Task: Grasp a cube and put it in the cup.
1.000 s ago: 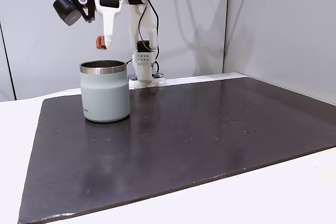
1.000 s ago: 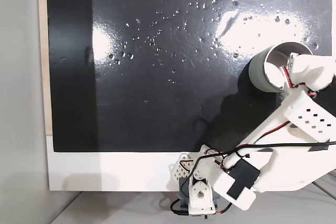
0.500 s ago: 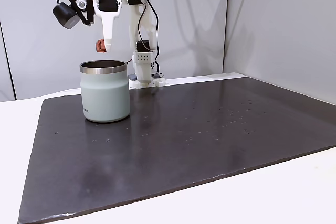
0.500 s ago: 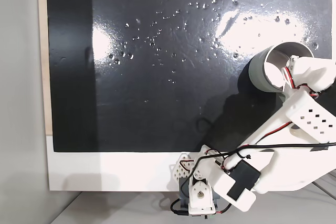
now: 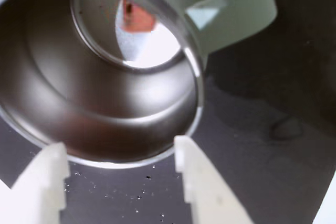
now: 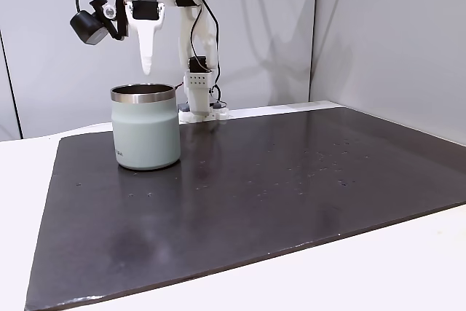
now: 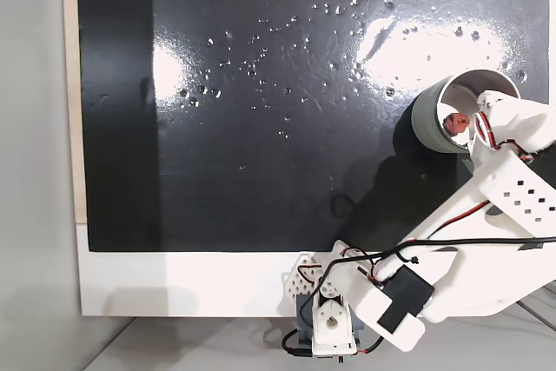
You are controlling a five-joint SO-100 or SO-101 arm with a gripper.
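Observation:
The pale grey-green cup [image 6: 145, 136] with a steel rim stands at the mat's far left in a fixed view. The reddish-orange cube [image 5: 137, 17] lies inside the cup [image 5: 194, 77] on its bottom, and from above the cube [image 7: 452, 121] shows within the cup's [image 7: 424, 119] round mouth. My gripper [image 6: 146, 68] hangs pointing down just above the rim, with nothing in it. In the wrist view the gripper [image 5: 118, 145] is open, its white fingers [image 5: 202, 187] spread wide over the cup's opening.
A black mat [image 6: 255, 194] covers most of the white table, dotted with small specks. The arm's base [image 6: 198, 100] stands behind the cup at the mat's far edge. A grey wall runs close behind and to the right.
The cube was held between the fingers above the cup; it has dropped into the cup. The gripper has opened and stayed at about the same height.

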